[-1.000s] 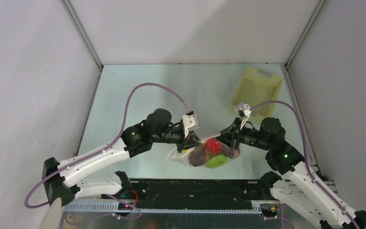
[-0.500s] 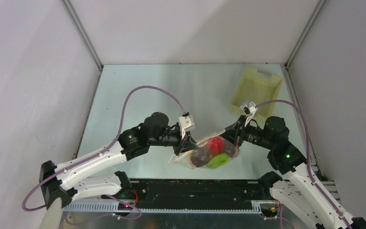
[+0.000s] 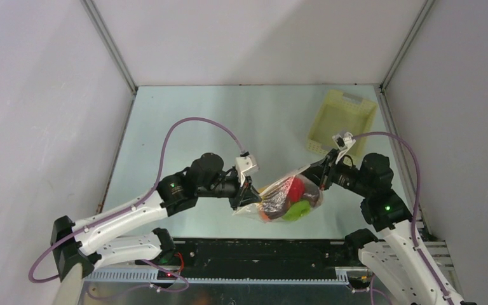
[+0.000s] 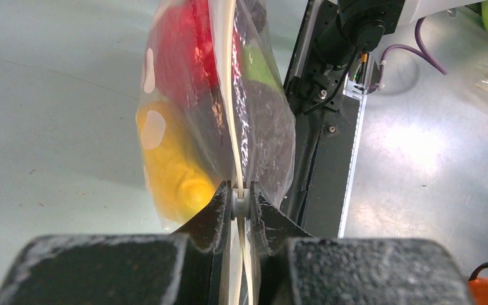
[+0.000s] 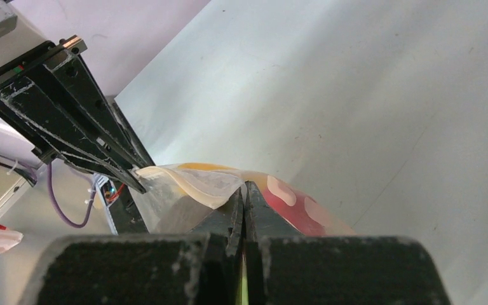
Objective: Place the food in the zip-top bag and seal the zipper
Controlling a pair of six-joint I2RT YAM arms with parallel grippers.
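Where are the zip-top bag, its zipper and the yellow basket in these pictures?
zip-top bag [image 3: 290, 197], top external view, on its bulging middle.
zipper [image 4: 229, 108], left wrist view, midway along the whitish strip.
yellow basket [image 3: 344, 119], top external view, on its bare floor.

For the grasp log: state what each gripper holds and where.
The left gripper and right gripper each pinch the zip-top bag at opposite ends of its zipper.
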